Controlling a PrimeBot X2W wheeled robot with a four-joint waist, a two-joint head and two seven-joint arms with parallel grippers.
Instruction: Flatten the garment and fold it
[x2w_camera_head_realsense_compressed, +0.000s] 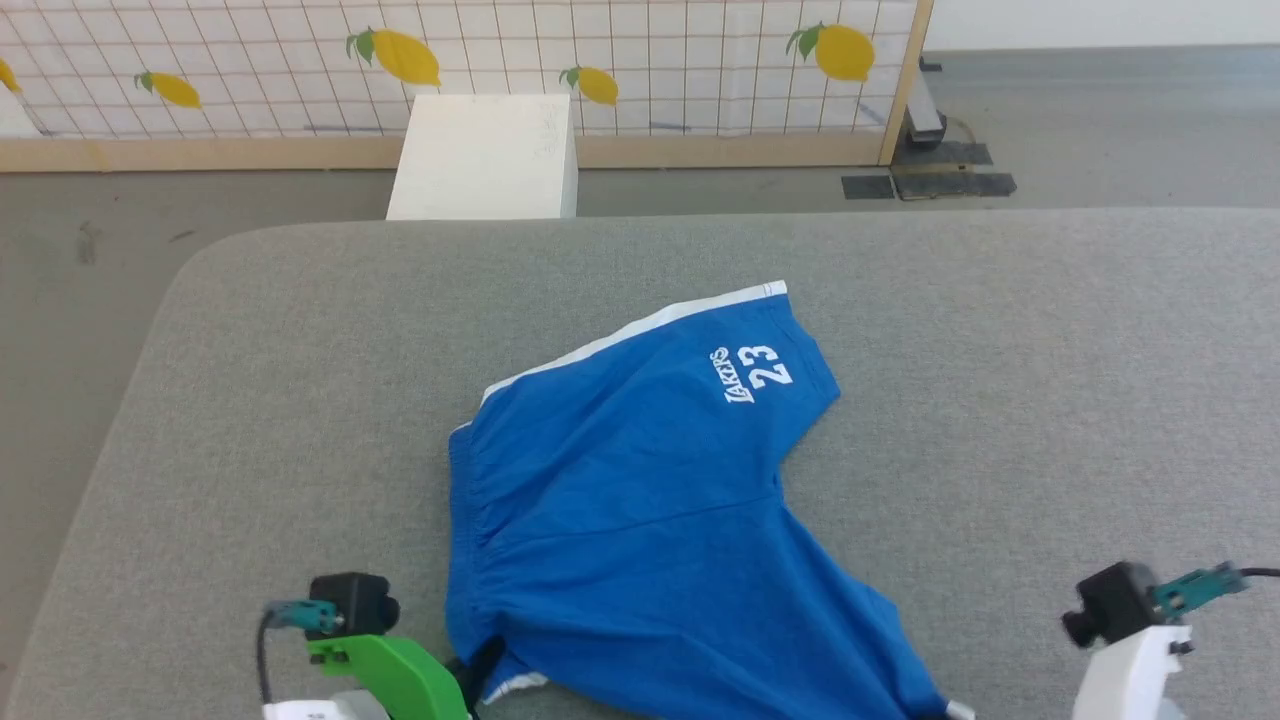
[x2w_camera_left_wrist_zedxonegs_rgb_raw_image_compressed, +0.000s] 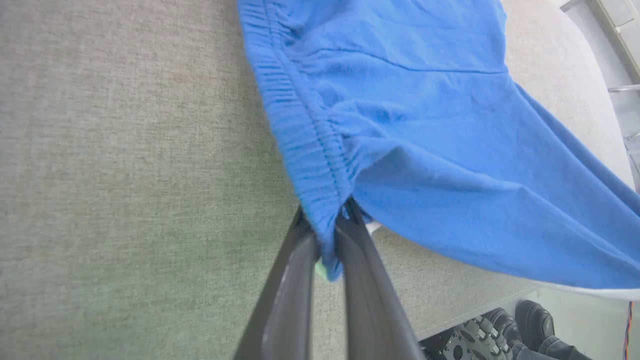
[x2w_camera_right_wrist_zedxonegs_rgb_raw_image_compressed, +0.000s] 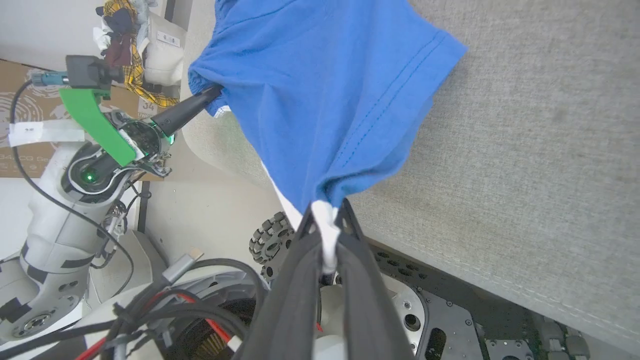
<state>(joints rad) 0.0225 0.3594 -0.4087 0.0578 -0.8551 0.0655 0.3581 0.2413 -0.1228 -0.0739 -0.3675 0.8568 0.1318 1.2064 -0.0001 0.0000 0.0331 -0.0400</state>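
The bright blue shorts (x2w_camera_head_realsense_compressed: 640, 490) lie spread on the grey padded table (x2w_camera_head_realsense_compressed: 300, 400), one leg with white "LAKERS 23" lettering reaching toward the far right. My left gripper (x2w_camera_left_wrist_zedxonegs_rgb_raw_image_compressed: 325, 220) is shut on the gathered waistband's near end (x2w_camera_left_wrist_zedxonegs_rgb_raw_image_compressed: 300, 145). The other leg trails toward the table's near edge, where my right gripper (x2w_camera_right_wrist_zedxonegs_rgb_raw_image_compressed: 325, 215) is shut on its white stripe corner (x2w_camera_right_wrist_zedxonegs_rgb_raw_image_compressed: 324, 235). In the head view the left gripper (x2w_camera_head_realsense_compressed: 485, 665) sits at the shorts' lower left corner. The right wrist view also catches the left arm (x2w_camera_right_wrist_zedxonegs_rgb_raw_image_compressed: 90, 150) with its dark fingers (x2w_camera_right_wrist_zedxonegs_rgb_raw_image_compressed: 185, 110) on the cloth.
A white box (x2w_camera_head_realsense_compressed: 485, 155) stands on the floor beyond the table, before a lemon-print panel (x2w_camera_head_realsense_compressed: 600, 60). The table's near edge (x2w_camera_right_wrist_zedxonegs_rgb_raw_image_compressed: 450, 270) runs just below both grippers, with the robot's base and wheels (x2w_camera_right_wrist_zedxonegs_rgb_raw_image_compressed: 267, 240) under it. Bare table spreads left and right of the shorts.
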